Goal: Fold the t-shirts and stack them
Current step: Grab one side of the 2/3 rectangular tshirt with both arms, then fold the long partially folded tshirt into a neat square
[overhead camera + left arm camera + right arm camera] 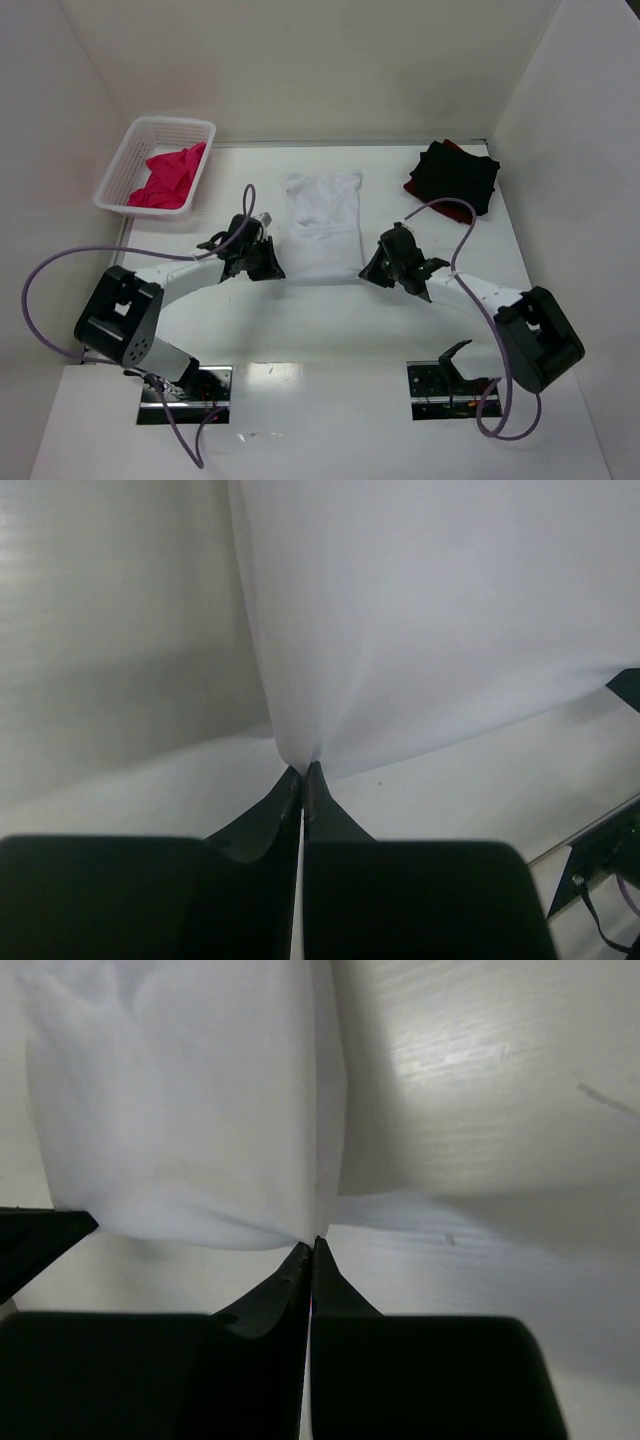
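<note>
A white t-shirt point(322, 225) lies flat in the middle of the table, folded into a narrow strip. My left gripper point(272, 268) is shut on its near left corner, and the wrist view shows the white t-shirt point(420, 620) pinched at the left gripper point(303, 770) tips. On the other side my right gripper point(368, 272) is shut on the near right corner, with the white t-shirt point(190, 1110) caught at the right gripper point(312, 1243) tips. A folded black t-shirt point(458, 175) rests on a dark red one point(430, 206) at the back right. Pink t-shirts point(170, 178) lie in the basket.
A white mesh basket point(130, 160) stands at the back left. White walls enclose the table on three sides. Purple cables loop from both arms over the table's sides.
</note>
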`<action>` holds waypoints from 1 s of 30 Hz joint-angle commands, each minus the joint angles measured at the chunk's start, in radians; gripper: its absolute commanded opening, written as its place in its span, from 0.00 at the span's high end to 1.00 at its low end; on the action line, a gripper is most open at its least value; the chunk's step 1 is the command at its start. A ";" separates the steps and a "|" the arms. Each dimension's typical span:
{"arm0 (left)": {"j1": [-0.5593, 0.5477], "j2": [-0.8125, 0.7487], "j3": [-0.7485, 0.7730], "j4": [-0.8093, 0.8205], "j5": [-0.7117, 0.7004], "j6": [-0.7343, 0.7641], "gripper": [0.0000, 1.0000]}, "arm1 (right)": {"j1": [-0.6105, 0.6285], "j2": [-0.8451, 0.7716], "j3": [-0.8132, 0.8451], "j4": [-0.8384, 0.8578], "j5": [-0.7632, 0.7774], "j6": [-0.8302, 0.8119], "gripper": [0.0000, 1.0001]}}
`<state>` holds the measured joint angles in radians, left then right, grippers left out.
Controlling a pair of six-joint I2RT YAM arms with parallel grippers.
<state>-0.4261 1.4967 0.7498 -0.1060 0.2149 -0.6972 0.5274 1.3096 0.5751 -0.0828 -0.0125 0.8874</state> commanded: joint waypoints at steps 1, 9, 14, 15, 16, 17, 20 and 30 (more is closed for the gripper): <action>-0.069 -0.139 -0.066 -0.094 -0.070 -0.067 1.00 | 0.111 -0.102 -0.044 -0.063 0.075 0.078 1.00; -0.234 -0.459 -0.148 -0.258 -0.175 -0.208 1.00 | 0.278 -0.337 -0.116 -0.188 0.140 0.234 1.00; -0.264 -0.713 -0.190 -0.345 -0.209 -0.265 1.00 | 0.304 -0.548 -0.161 -0.281 0.140 0.257 1.00; -0.264 -0.752 -0.193 -0.383 -0.219 -0.276 1.00 | 0.304 -0.586 -0.161 -0.301 0.140 0.257 1.00; -0.264 -0.779 -0.193 -0.394 -0.232 -0.278 1.00 | 0.304 -0.609 -0.161 -0.314 0.140 0.257 1.00; -0.264 -0.815 -0.183 -0.416 -0.243 -0.285 1.00 | 0.304 -0.622 -0.153 -0.317 0.140 0.250 1.00; -0.264 -0.842 -0.153 -0.432 -0.252 -0.297 1.00 | 0.304 -0.625 -0.100 -0.327 0.157 0.220 1.00; -0.264 -0.675 0.052 -0.440 -0.481 -0.242 1.00 | 0.238 -0.351 0.140 -0.236 0.225 0.067 1.00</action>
<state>-0.6910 0.7582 0.6885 -0.5597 -0.1241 -0.9716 0.8133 0.8945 0.6131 -0.3782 0.1474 1.0437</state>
